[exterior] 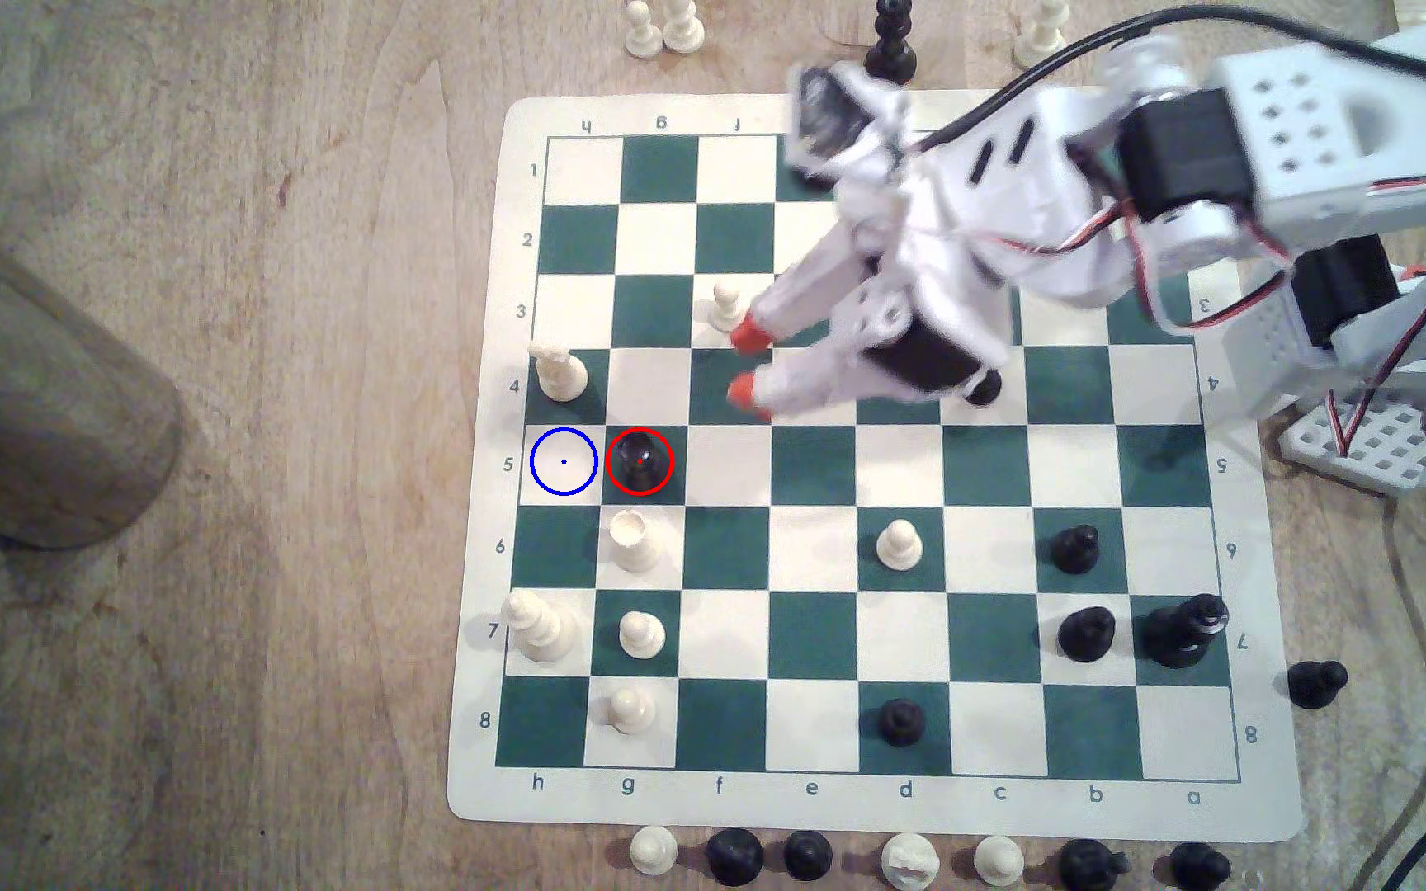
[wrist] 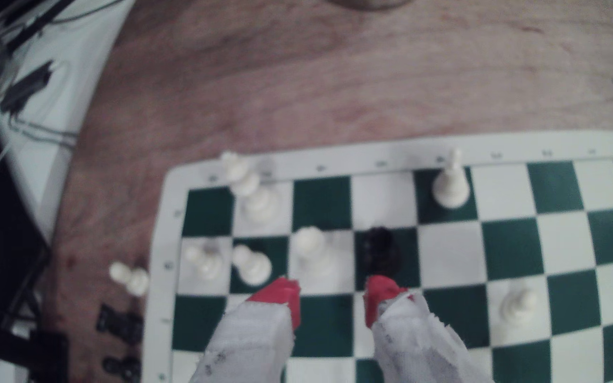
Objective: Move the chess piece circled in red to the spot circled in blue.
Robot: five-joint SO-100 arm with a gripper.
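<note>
Exterior view: chess piece [exterior: 640, 461] upright on the green square ringed in red, row 5, file g, right beside the spot [exterior: 564, 462], a bare cream square at the board [exterior: 821, 810] edge, toward the exterior view's left. Gripper [exterior: 746, 361] above rows 3 and 4, apart from the piece, red fingertips [exterior: 749, 334] parted with nothing between them; same gap in the wrist view [wrist: 332, 294], black piece [wrist: 380, 248] just ahead. Likely light, rigid, glossy plastic, so slippery; best pinched low on the stout body under the broad top, squeezed firmly. Close neighbours: white rook [exterior: 634, 538] on the next square toward row 6, white piece [exterior: 558, 373] directly beside the spot, white pawn [exterior: 725, 306] near the fingertips. Tight clearance for open fingers; risk of nudging the rook.
</note>
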